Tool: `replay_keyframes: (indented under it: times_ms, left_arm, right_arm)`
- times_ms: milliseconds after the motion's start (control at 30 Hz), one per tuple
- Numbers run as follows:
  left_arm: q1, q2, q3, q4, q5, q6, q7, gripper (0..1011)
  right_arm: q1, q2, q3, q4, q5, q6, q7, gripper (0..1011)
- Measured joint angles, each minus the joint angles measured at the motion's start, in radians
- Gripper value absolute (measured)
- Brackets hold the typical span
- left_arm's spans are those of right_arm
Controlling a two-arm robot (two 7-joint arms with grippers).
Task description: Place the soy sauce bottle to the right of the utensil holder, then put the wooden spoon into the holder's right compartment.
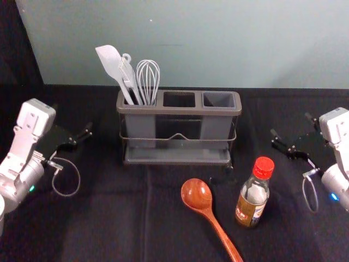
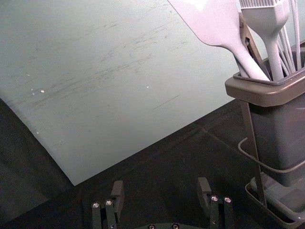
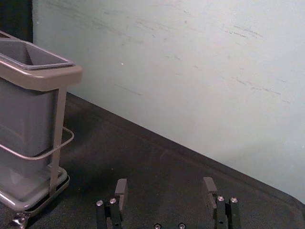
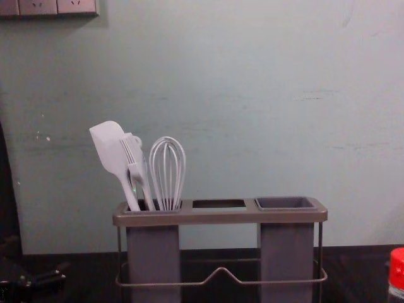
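Red-capped soy sauce bottle (image 1: 253, 197) stands near right, handy for my right gripper (image 3: 165, 183) beyond it, I reckon; left gripper (image 2: 161, 183) hangs left, both wide open, empty.

- Soy sauce bottle (image 1: 252, 197): bright red cap (image 1: 264, 167), brown label (image 1: 247, 211);
- wooden spoon (image 1: 197, 195): reddish-brown;
- utensil holder (image 1: 180, 110): grey cups (image 1: 140, 128), taupe rim (image 1: 218, 112);
- spatula (image 1: 110, 62), whisk (image 1: 148, 82): off-white;
- cloth (image 1: 103, 218): black;
- wall (image 1: 218, 43): pale grey-green, faintly streaked.
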Motion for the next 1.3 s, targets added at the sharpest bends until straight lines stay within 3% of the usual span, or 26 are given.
replay_keyframes:
  times_ms: [1300]
  left_arm:
    - [0.0, 0.0, 0.0, 0.0, 0.0, 0.0, 0.0, 1005]
  right_arm:
    - [0.0, 0.0, 0.0, 0.0, 0.0, 0.0, 0.0, 1002]
